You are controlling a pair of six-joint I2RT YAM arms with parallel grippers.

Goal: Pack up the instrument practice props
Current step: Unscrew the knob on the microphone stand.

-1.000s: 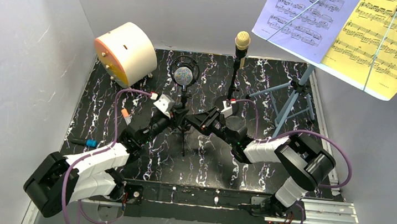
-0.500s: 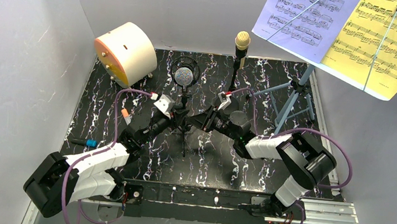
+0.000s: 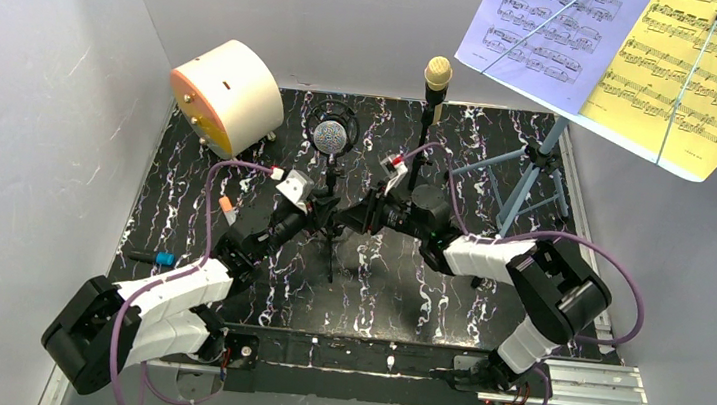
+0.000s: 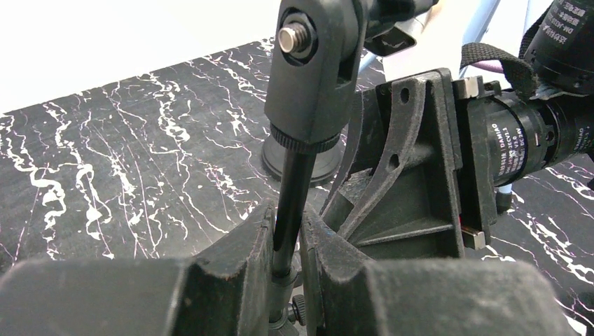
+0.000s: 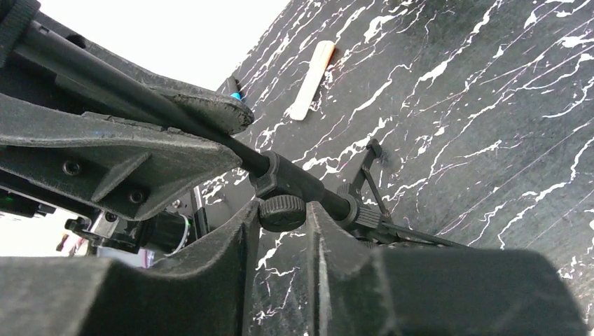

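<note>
Black tripod pole (image 4: pixel 293 182) stands upright near the middle of the marbled tabletop (image 3: pixel 183 204), the silver mic (image 3: pixel 329 137) at its top. The left pincer (image 4: pixel 286 234) is clamped on the thin shaft from the left, both fingers pressed against it. The right pincer (image 5: pixel 282 227) comes in from the other side, lower down, its fingers loosely around the round knob (image 5: pixel 282 212) of the pole's collar, just above the folding legs. The two pincers sit close together. Behind them the cream mic (image 3: pixel 438 72) is upright on its own pole (image 3: pixel 426 129). At the back right the blue rack (image 3: pixel 528 175) carries the lavender sheet (image 3: pixel 544 26) and yellow sheet (image 3: pixel 700 68).
</note>
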